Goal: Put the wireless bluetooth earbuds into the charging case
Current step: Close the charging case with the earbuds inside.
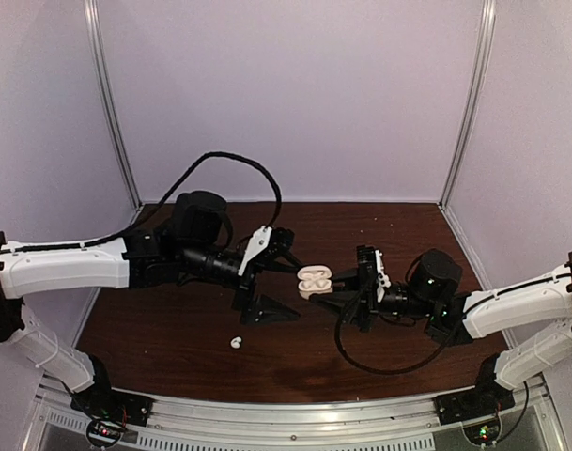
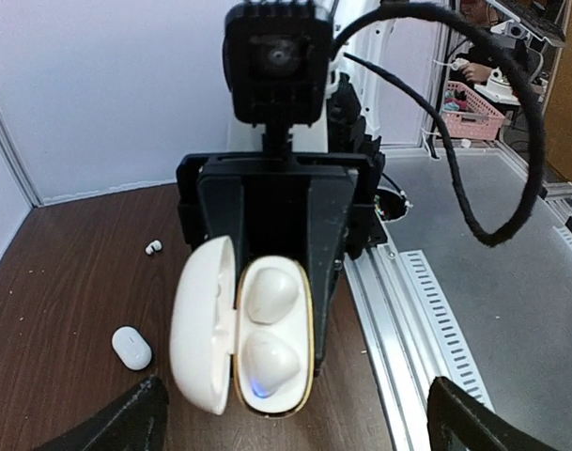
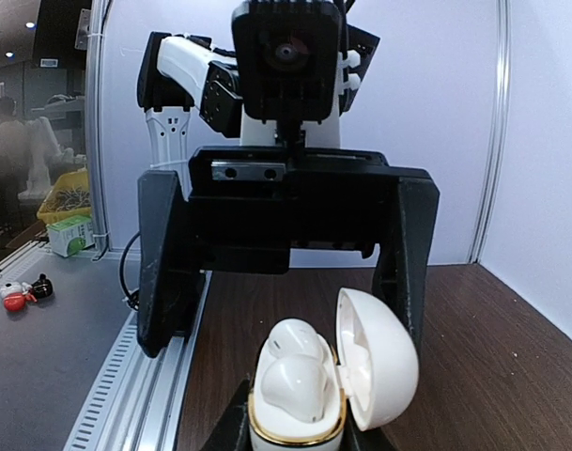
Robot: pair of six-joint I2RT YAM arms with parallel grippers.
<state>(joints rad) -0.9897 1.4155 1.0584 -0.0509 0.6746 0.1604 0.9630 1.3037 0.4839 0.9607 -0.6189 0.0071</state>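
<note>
A loose earbud (image 1: 235, 342) lies on the table (image 1: 173, 338) toward its front edge, well apart from the charging case (image 1: 315, 280). Behind it, at mid-table, the right gripper (image 1: 342, 287) is clamped on that case. Its lid is swung open, with two earbuds (image 2: 270, 293) seated inside. The left gripper (image 1: 284, 278) faces it, jaws spread wide and holding nothing. Farther back on the table rest a white pebble-shaped piece (image 2: 131, 347) and another tiny earbud (image 2: 153, 247).

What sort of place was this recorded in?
Probably a robotics lab test cell: a dark wooden tabletop enclosed by white panels on aluminium posts, with a pink basket visible outside it.
</note>
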